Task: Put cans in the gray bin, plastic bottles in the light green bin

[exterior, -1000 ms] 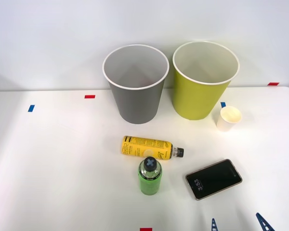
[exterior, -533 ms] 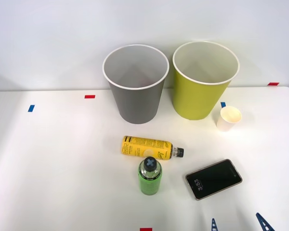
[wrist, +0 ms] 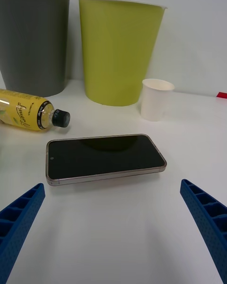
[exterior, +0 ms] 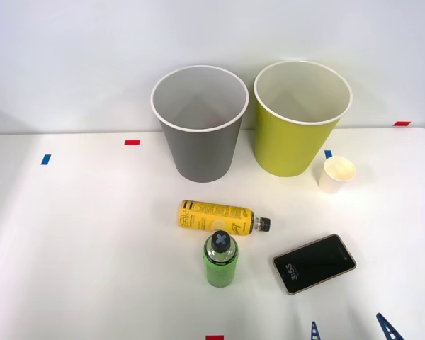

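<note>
1. Gray bin [exterior: 200,124] upright at the back of the white table [exterior: 85,241], just left of the green bin [exterior: 302,117]; close together, rims apart, both open-topped with pale insides.
2. Yellow bottle [exterior: 216,217] on its side in front of the gray bin, dark cap [exterior: 264,224] pointing to the robot's right.
3. Green bottle [exterior: 220,260] upright just in front of the yellow one, very close or touching at the shoulder; cross-marked cap on top.
4. Black phone [exterior: 314,263] flat on the table, screen up and lit, to the right of the green bottle and apart from it.
5. White cup [exterior: 336,174] upright beside the green bin's base, on its right.
6. Right gripper [exterior: 348,328] low at the near edge of the front view, right of center; blue ribbed fingers [exterior: 388,327] spread wide, nothing between them, nothing gripped.
7. From the wrist: fingers [wrist: 19,220] at the two corners, well apart, above bare table; phone [wrist: 105,157] just beyond them, roughly centered in the gap.
8. Farther on from the wrist: yellow bottle [wrist: 30,115] lying with its cap toward the phone, white cup [wrist: 156,99], and both bins, gray [wrist: 34,42] and green [wrist: 119,49], against the wall.
9. Small red and blue tape marks [exterior: 132,142] scattered on the table.
</note>
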Action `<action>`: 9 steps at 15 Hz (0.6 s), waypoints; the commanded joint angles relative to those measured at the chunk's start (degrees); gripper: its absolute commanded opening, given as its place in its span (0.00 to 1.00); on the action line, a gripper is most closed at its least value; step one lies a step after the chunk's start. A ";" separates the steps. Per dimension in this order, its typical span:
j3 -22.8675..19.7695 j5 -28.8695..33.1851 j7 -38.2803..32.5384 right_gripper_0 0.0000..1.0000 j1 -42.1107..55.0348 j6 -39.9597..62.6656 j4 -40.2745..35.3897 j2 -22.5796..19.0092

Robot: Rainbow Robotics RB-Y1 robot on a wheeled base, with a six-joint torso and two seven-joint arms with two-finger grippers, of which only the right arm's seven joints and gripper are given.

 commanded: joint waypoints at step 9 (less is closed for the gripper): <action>10.11 -9.67 1.41 1.00 -11.95 -1.06 -1.85 -19.51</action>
